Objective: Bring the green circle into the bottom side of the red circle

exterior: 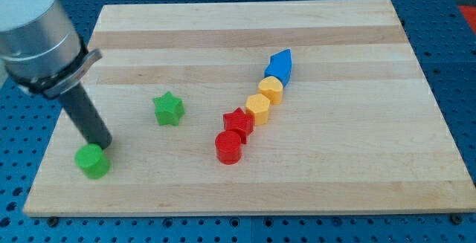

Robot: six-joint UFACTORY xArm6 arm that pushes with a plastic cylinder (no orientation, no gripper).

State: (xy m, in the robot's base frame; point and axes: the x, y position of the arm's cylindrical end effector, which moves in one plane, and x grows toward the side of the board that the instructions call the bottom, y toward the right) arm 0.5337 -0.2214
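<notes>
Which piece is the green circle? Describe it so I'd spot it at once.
Look at the wooden board, near its corner at the view's bottom left. The green circle sits there alone, right under my tip. Unlike the green star further right, it is round, without points.

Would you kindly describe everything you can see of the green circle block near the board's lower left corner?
The green circle block is a short, solid-looking cylinder with a flat top, uniformly bright green, standing upright on the pale wooden board near the view's bottom left corner. My tip meets its upper right edge, apparently touching it. No other block touches it: the green star block sits apart toward the upper right, and the red circle block lies well off to the view's right.
</notes>
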